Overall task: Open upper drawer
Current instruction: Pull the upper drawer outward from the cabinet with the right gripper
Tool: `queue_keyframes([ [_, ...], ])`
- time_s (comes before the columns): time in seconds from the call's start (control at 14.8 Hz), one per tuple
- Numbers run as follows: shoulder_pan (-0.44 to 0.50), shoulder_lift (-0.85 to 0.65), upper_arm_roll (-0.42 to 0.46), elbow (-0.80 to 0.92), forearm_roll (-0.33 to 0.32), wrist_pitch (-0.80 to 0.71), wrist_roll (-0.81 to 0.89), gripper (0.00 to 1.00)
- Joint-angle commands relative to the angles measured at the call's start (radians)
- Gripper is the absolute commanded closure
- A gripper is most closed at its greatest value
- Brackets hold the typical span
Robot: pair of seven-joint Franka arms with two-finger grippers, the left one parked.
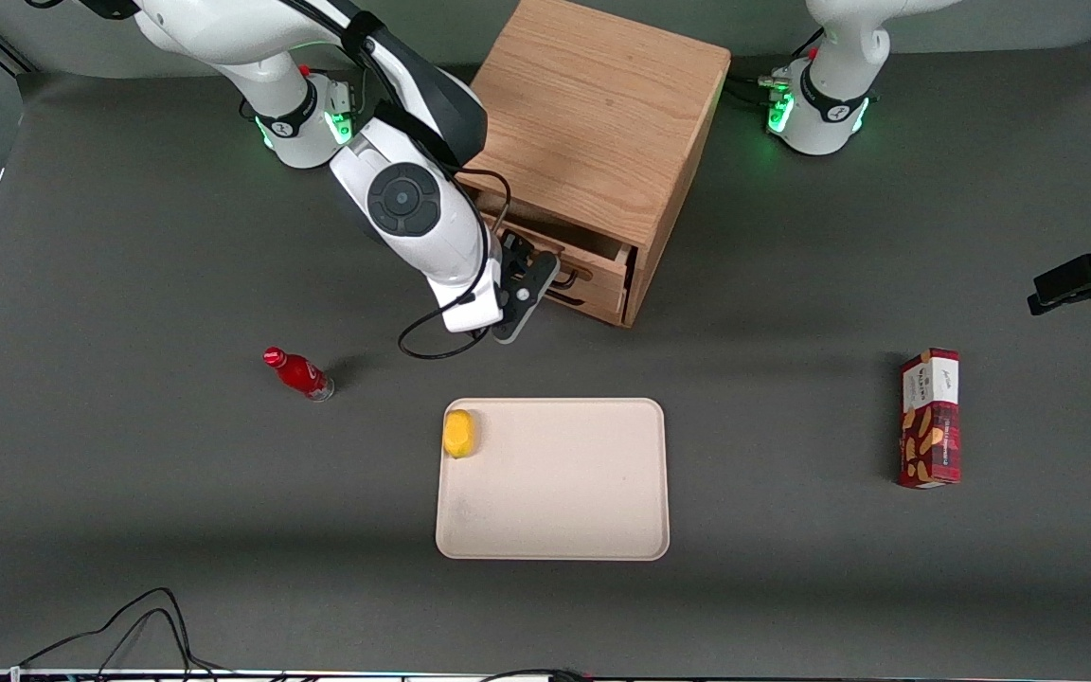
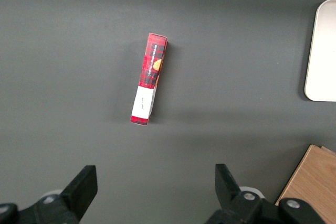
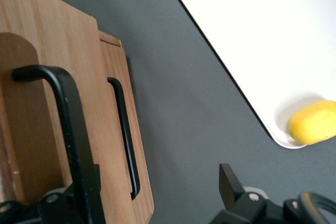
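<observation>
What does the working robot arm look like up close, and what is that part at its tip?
The arm is glossy white with rounded shells, black sleeves at the joints and a dark round cap on one joint. A green light glows at its base, and a thin black cable loops off the wrist. At the tip, in front of the upper drawer, sits the black two-fingered gripper.

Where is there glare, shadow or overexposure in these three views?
Front view: even light, soft shadows beside the cabinet and bottle; the gripper sits at the upper drawer. Right wrist view: the tray is blown out to near white, the lemon bright. Left wrist view: flat, no glare; the snack box casts a faint shadow.
</observation>
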Motion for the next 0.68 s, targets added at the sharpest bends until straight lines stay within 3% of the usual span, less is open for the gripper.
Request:
queue_keyframes([
  [0.0, -0.003, 0.040, -0.011, 0.063, -0.023, -0.002, -0.011, 0.00],
  [0.61, -0.003, 0.066, -0.057, 0.117, -0.025, -0.008, -0.012, 0.00],
])
